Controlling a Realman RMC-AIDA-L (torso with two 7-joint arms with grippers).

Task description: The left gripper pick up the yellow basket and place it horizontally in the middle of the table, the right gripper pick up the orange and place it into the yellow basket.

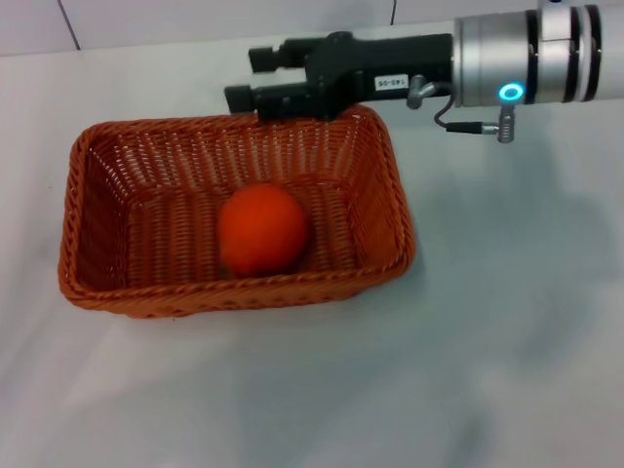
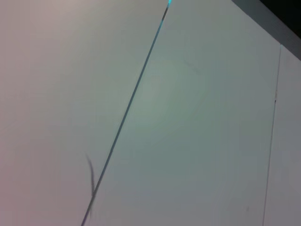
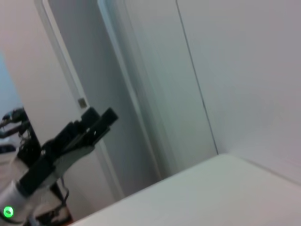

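Note:
The yellow basket [image 1: 382, 185] lies lengthwise across the middle of the white table [image 1: 507, 322]. The orange [image 1: 263, 230] rests inside it on the woven bottom, near the front wall. My right gripper [image 1: 242, 78] reaches in from the right and hovers over the basket's far rim. It is open and empty, clear of the orange. A black gripper on an arm with a green light, which seems to be my left gripper [image 3: 99, 121], shows far off in the right wrist view, raised off the table. It does not show in the head view.
Bare white tabletop surrounds the basket on the left, front and right. The left wrist view shows only pale wall panels [image 2: 197, 117] with a seam. A wall and door frame [image 3: 141, 94] stand beyond the table's edge.

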